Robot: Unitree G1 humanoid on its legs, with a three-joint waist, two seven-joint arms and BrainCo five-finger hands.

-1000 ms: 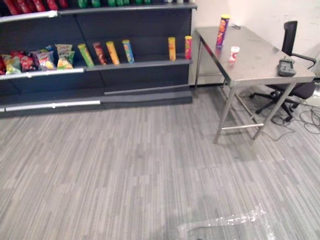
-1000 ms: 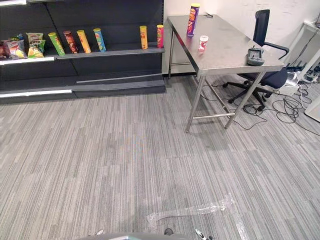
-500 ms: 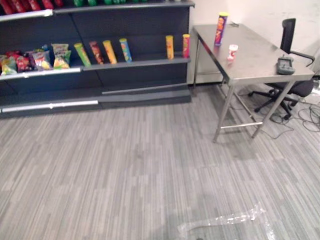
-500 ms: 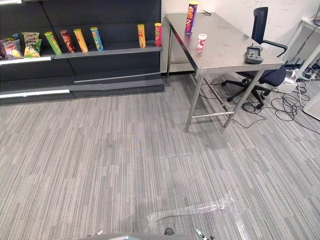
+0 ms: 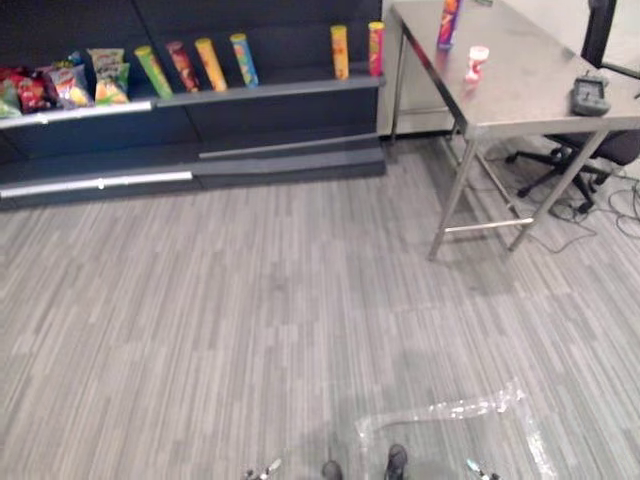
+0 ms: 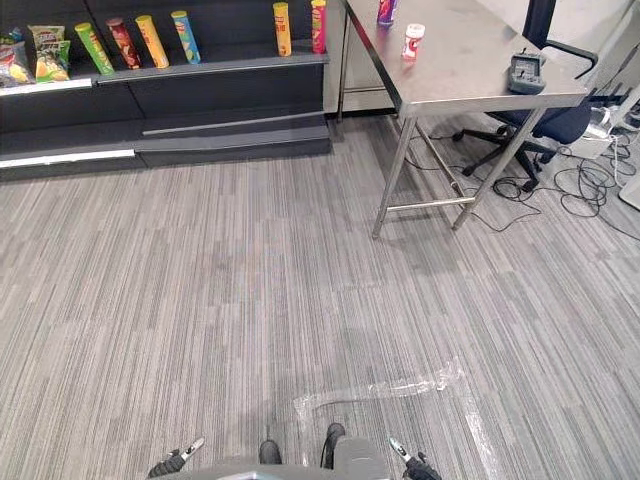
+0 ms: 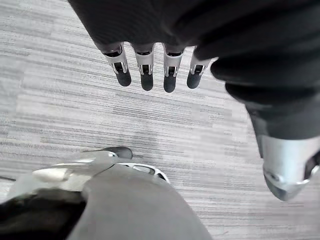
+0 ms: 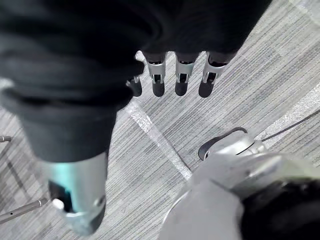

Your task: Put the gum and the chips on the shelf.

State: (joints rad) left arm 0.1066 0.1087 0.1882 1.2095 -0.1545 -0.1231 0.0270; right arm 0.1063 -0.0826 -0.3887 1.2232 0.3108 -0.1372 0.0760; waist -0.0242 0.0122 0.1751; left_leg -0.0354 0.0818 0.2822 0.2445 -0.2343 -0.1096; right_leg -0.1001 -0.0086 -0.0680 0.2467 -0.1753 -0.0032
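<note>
The gum (image 6: 412, 42), a small white and red tub, stands on the steel table (image 6: 465, 75) at the far right. A purple chips can (image 6: 385, 10) stands upright behind it, near the table's back end. The dark shelf (image 6: 230, 68) runs along the far wall to the left of the table. My left hand (image 7: 146, 65) hangs over the grey carpet with straight fingers and holds nothing. My right hand (image 8: 181, 75) hangs the same way, open and empty. Both hands' tips peek in at the bottom edge of the right eye view, far from the table.
Several chips cans (image 6: 150, 40) and snack bags (image 6: 45, 55) stand on the shelf. A dark device (image 6: 525, 72) lies on the table's near end. An office chair (image 6: 545, 110) and floor cables (image 6: 590, 200) sit behind the table. Clear tape (image 6: 390, 388) is stuck to the carpet.
The camera has tipped downward, so the shelf and table sit higher in the picture and my hands' tips show at the bottom. Nothing on the table or shelf has moved.
</note>
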